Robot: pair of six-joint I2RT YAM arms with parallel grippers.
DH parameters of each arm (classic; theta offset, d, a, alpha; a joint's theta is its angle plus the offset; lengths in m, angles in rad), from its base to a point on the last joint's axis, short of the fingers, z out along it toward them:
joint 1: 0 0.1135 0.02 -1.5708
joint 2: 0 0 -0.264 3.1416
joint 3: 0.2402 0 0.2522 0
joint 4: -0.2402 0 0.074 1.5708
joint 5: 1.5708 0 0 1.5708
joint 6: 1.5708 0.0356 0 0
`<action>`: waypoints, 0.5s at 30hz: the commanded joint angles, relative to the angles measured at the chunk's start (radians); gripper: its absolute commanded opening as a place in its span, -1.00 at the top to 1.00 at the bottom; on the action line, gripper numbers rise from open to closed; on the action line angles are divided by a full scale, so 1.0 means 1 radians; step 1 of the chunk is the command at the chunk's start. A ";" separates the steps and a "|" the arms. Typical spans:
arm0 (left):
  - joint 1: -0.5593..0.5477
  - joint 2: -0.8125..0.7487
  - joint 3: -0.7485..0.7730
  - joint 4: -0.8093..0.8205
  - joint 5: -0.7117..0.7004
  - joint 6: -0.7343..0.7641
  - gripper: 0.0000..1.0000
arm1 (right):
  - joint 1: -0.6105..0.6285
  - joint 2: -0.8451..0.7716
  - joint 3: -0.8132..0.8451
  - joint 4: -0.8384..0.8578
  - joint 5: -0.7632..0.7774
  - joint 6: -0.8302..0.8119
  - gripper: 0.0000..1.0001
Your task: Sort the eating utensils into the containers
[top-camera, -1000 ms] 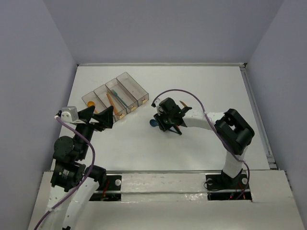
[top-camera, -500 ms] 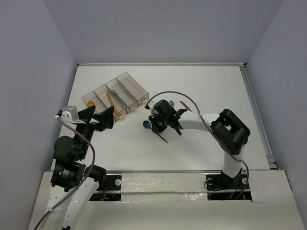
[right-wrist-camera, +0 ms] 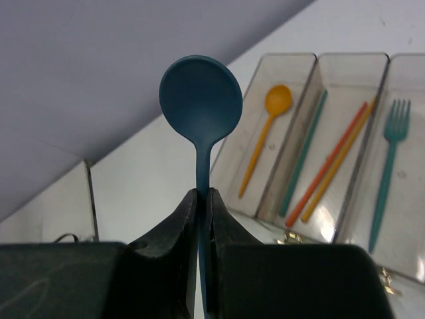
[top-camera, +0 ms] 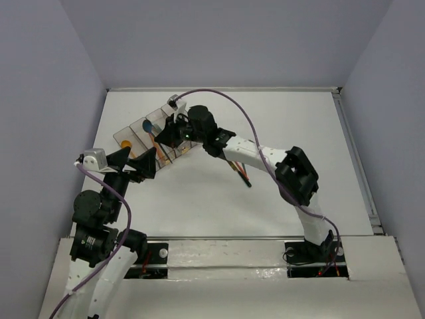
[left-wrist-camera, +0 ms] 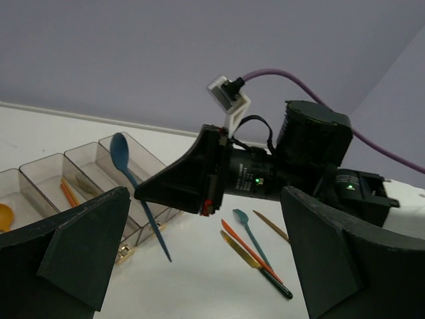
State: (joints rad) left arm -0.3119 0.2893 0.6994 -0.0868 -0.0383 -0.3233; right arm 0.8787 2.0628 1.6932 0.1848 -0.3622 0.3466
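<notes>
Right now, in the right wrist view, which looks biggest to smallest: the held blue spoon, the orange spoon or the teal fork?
1. blue spoon, though nearest the camera
2. teal fork
3. orange spoon

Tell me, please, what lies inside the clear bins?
In the bins: an orange spoon at one end, a teal handle and two orange handles next, then a teal fork. From above, the right gripper covers most of the fourth bin.

You see the lower handle of the blue spoon (right-wrist-camera: 200,100) past the pinched right gripper (right-wrist-camera: 204,195). From above, the right arm (top-camera: 247,154) covers half the row of bins (top-camera: 124,137) and part of the loose utensils (top-camera: 244,178). The left wrist view's edge cuts off the orange spoon (left-wrist-camera: 4,216).
</notes>
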 commanded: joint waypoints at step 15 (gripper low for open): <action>0.007 -0.022 0.003 0.047 -0.006 0.001 -0.98 | 0.062 0.661 0.867 -0.025 0.104 0.049 1.00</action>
State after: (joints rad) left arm -0.3119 0.2775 0.6994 -0.0868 -0.0456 -0.3233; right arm 0.9226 2.6949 2.4634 0.1745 -0.3191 0.4492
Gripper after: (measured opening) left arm 0.992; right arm 0.101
